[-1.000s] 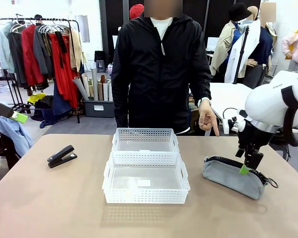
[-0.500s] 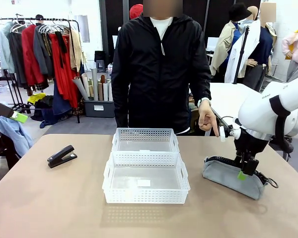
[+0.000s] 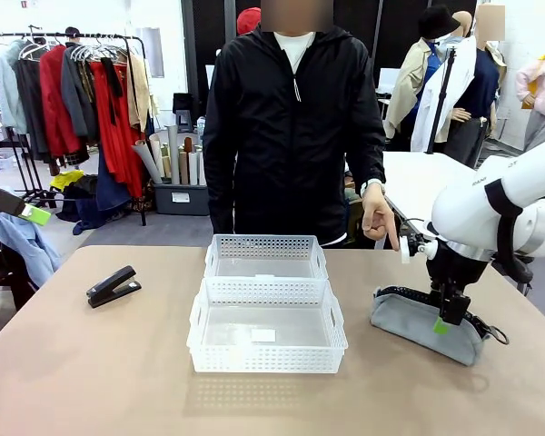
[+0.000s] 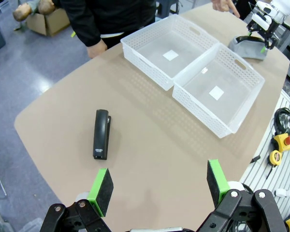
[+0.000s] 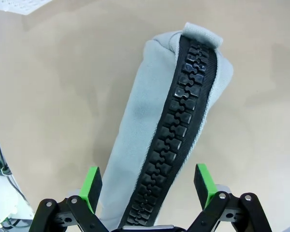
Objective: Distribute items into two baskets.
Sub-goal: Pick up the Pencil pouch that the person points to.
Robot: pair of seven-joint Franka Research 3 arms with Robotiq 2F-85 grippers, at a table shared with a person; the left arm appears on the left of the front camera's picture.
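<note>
While the right gripper (image 5: 148,181) hangs open astride the soft grey pouch (image 5: 135,130), lying right of the baskets (image 3: 268,359) on the table (image 3: 91,381), a pinch across its light, yielding middle looks surest.

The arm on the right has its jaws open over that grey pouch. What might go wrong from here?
The pouch is soft, and the open jaws straddle its width: closing may pinch only loose fabric, so it could sag or slip when lifted. The person's hand hangs near the right arm; a swing toward the baskets might brush it.
</note>
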